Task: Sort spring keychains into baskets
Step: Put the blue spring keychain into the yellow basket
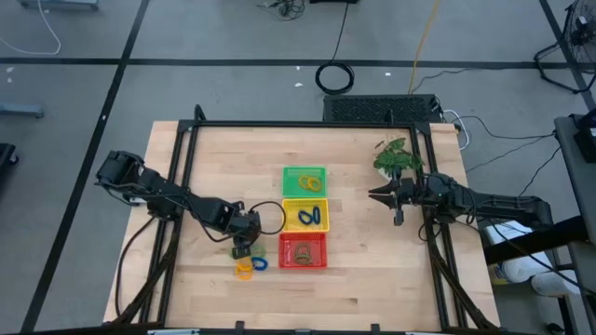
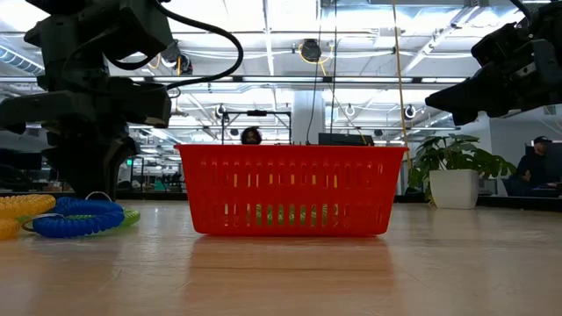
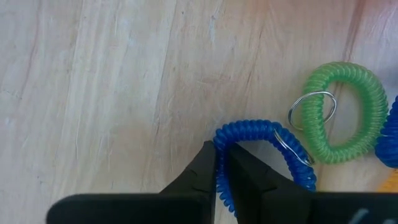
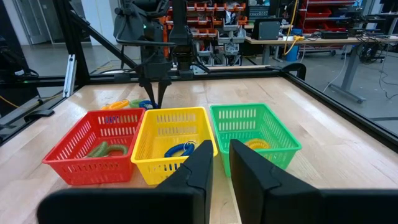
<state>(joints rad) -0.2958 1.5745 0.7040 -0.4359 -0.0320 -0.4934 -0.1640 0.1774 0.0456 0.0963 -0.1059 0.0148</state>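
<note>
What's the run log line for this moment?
left gripper: shut on blue spring keychain | right gripper: waiting, right of baskets

Your left arm reaches in from the table's left edge, bent at the elbow, with its wrist tipped down so the left gripper (image 1: 242, 249) sits low at the tabletop (just left of the basket row). Its fingers (image 3: 202, 174) are pinched almost together, clamped on a thin blue coil (image 3: 261, 155). Your right arm stretches in from the right edge, held level above the table, and the right gripper (image 1: 376, 195) points toward the centre with its fingers narrowly apart, holding nothing.
</note>
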